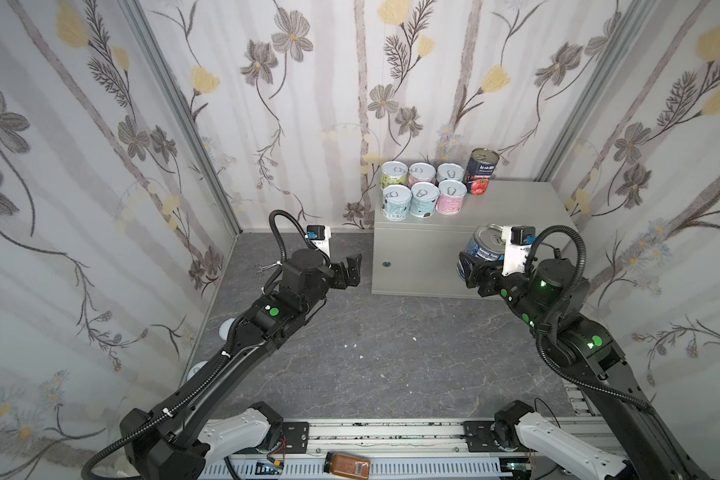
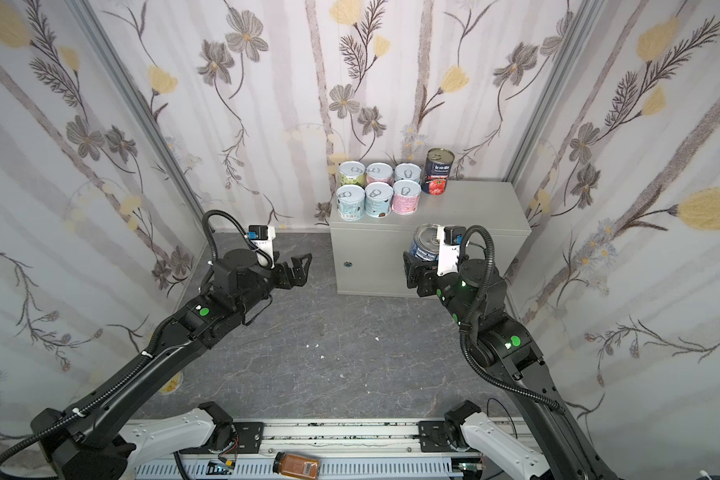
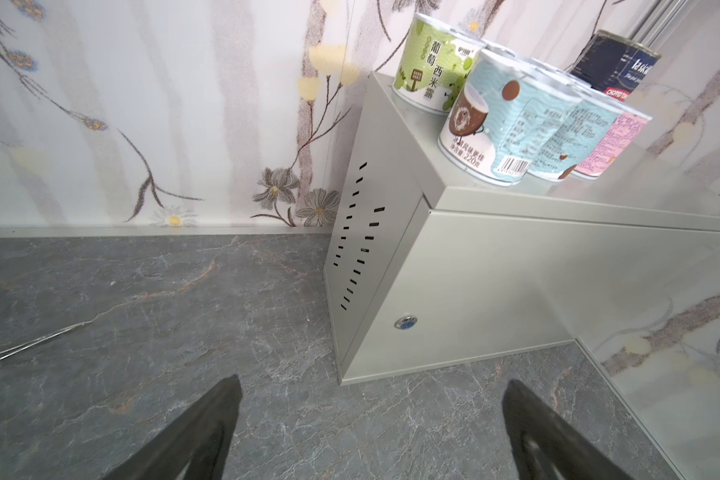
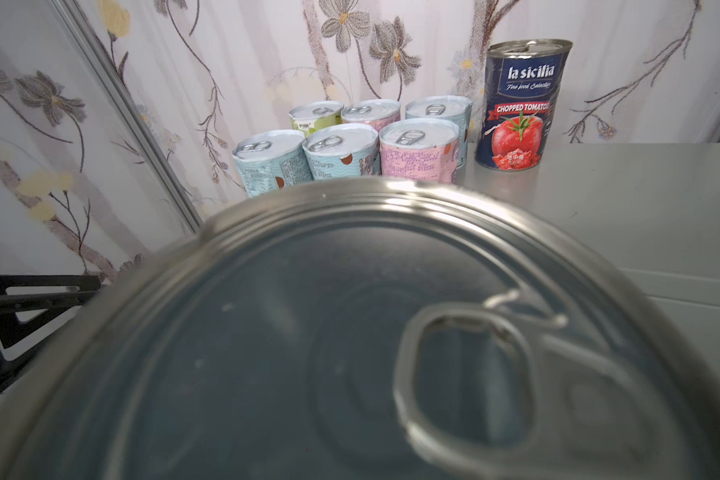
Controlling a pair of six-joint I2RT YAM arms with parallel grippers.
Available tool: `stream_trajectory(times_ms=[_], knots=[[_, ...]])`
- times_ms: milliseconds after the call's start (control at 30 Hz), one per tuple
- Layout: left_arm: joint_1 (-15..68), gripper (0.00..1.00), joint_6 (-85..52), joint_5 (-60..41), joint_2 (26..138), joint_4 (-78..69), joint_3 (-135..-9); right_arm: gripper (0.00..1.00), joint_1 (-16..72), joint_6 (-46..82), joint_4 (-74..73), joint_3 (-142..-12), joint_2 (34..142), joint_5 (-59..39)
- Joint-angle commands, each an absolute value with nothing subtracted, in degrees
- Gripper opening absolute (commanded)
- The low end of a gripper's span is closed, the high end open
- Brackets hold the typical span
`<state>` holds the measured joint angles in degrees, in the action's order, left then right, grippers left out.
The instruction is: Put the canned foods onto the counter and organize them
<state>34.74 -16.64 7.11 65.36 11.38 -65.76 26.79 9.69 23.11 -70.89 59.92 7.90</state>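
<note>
One grey desk (image 1: 516,208) is standing against the back wall (image 1: 308,124). The right pincer (image 1: 481,268) is clamping one blue-labelled tin (image 1: 485,245), upright, near the desk's front edge; its fingers (image 1: 468,270) are mostly hiding behind the tin. The left pincer (image 1: 352,270) is hanging wide apart, holding nothing. One tomato tin (image 1: 481,172) and six short tins (image 1: 424,199), in two rows of three, are sitting toward the desk's back-left corner.
</note>
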Motion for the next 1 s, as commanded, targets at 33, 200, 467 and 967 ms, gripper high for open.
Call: stream_trajectory(times_ms=[33,200,467,967], knots=[[33.1,1.00,-14.9,5.0,67.9,10.5,-69.2,0.53,22.5,8.8,18.3,-76.7,63.3,2.8],[30.4,1.00,-14.7,2.6,71.8,10.3,-72.7,0.53,15.2,9.2,19.1,-83.4,68.5,-1.5],[28.1,1.00,-15.0,0.9,79.0,9.5,-78.1,0.51,4.4,10.4,16.8,-91.0,77.7,-3.6],[27.9,1.00,-14.5,4.8,81.4,6.2,-78.9,0.47,-1.1,10.9,11.5,-99.9,93.6,0.5]])
